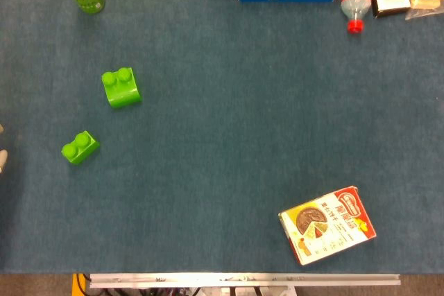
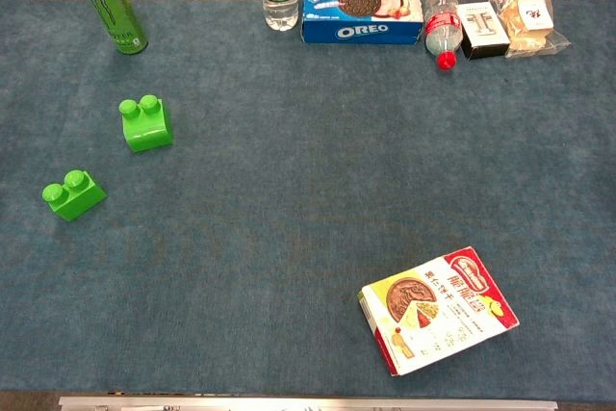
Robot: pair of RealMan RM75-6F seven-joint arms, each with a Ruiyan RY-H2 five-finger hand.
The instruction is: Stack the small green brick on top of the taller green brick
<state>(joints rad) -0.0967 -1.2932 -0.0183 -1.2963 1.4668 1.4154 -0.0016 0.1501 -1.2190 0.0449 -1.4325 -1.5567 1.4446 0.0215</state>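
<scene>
Where frame cuts, left hand (image 1: 2, 150) sliver

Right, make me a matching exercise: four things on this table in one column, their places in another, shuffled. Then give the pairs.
Things:
1. small green brick
2. taller green brick
3. green can
4. cake box

Places:
A. far left corner
B. near right, lying flat
C. left side, nearest of the two bricks
D. left side, between the can and the other brick

Pairs: 1-C, 2-D, 3-A, 4-B
</scene>
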